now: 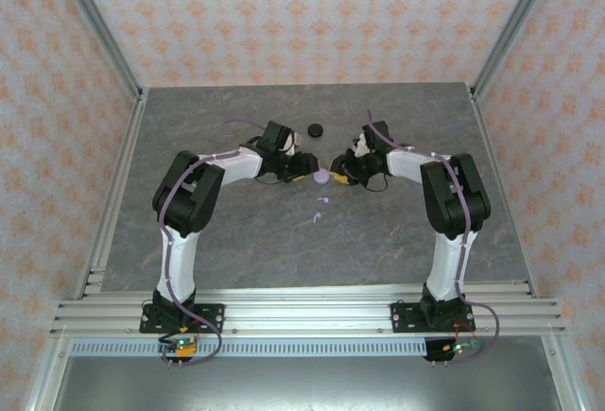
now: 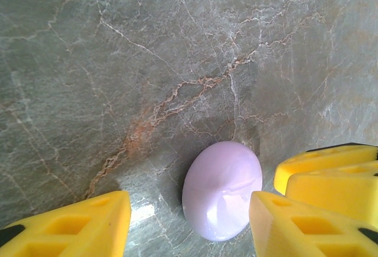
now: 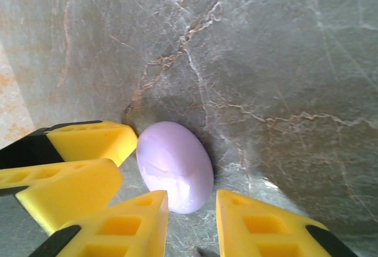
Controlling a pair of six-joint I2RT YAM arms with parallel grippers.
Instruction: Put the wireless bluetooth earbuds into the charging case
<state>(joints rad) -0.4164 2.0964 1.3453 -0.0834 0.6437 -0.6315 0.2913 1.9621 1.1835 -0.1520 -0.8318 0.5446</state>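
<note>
**Desk:** What's the overhead giving you?

**Me:** Both my arms reach in to the middle of the frame. The left gripper (image 1: 304, 175) and the right gripper (image 1: 340, 173) sit on either side of the lilac case (image 1: 321, 177), which lies shut on the table (image 1: 236, 241). Just below it in the frame are two lilac earbuds (image 1: 322, 200), loose on the table, near the case but apart from it. The black case (image 1: 315, 129) is above centre, away from both grippers.

**Desk:** Left wrist?

**Me:** The lilac case is low and right of centre, between my left fingers (image 2: 77, 224). They're spread wide and gripping nothing. The lower-right finger looks to be against the case's edge. The lower-left one stands off, with bare table between. The other arm's yellow fingers poke in at the right edge.

**Desk:** And the right wrist?

**Me:** My right fingers (image 3: 118, 230) are along the bottom edge, parted by a narrow gap with table showing through and nothing pinched. The case lies just beyond the tips, left of centre, seemingly touching the lower-left fingertip. At the left edge, a finger of the left gripper touches the case's side.
</note>
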